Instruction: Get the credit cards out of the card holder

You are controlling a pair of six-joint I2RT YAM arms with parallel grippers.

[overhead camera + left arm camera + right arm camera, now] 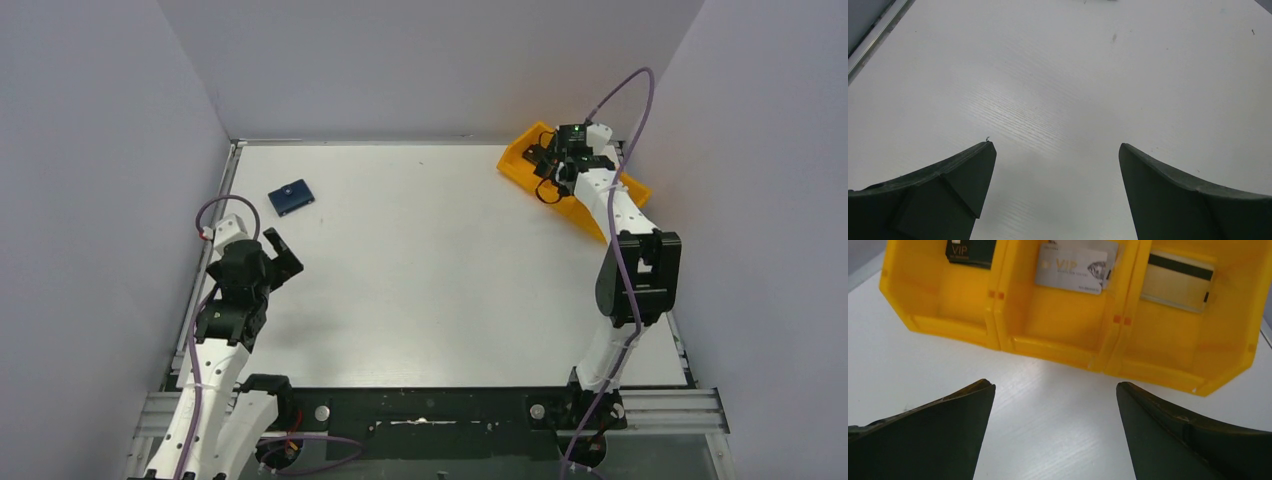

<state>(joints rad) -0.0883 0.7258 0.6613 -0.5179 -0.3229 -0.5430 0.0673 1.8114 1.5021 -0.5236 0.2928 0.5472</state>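
At least four credit cards (1075,267) we see in the orange tray (1048,347) at two o'clock, card holder (291,196) at eleven, left fingers (948,190) and right fingers (1173,440) wide, empty.

A white counter (430,270) is seen, faintly grained. The navy card holder (291,197) is laid flat toward its far left; the orange three-bin tray (522,158) is set at the far right corner.

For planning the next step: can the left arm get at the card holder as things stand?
Probably yes: the card holder lies just beyond the open left gripper, only bare table between them.
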